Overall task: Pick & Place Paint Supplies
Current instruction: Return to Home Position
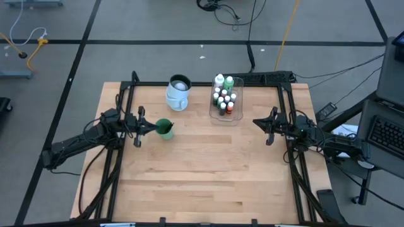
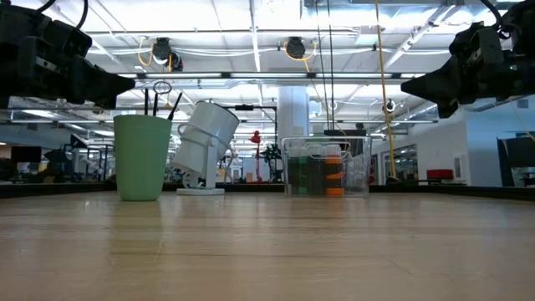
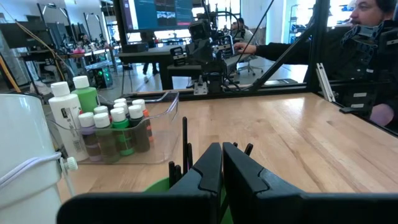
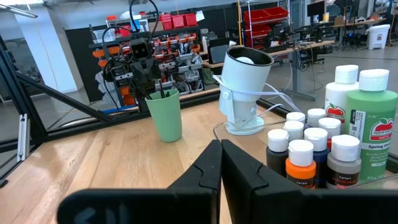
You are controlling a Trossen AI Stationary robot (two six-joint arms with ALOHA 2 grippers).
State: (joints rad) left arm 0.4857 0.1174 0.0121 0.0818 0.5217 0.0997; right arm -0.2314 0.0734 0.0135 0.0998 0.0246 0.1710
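Several small white-capped paint bottles (image 1: pixel 224 99) (image 4: pixel 311 149) stand in a clear tray (image 1: pixel 226 118) (image 3: pixel 166 118) at the table's far middle. With them are a taller white bottle (image 4: pixel 341 93) and a taller green one (image 4: pixel 373 124). A green cup (image 1: pixel 164 129) (image 2: pixel 142 159) stands on the table with dark thin brushes (image 2: pixel 159 102) (image 3: pixel 185 140) upright inside. My left gripper (image 1: pixel 153 128) (image 3: pixel 222 155) is shut and hovers at the cup's left rim, level with the brush tops. My right gripper (image 1: pixel 255 122) (image 4: pixel 221 152) is shut, above bare table right of the tray.
A white tilted cylinder on a round base (image 1: pixel 178 93) (image 2: pixel 205 142), with a white cord, stands between cup and tray at the far side. A black frame (image 1: pixel 126 101) borders the tabletop. A person (image 3: pixel 373 25) sits beyond the table's right edge. Bare wood (image 1: pixel 202 170) fills the near half.
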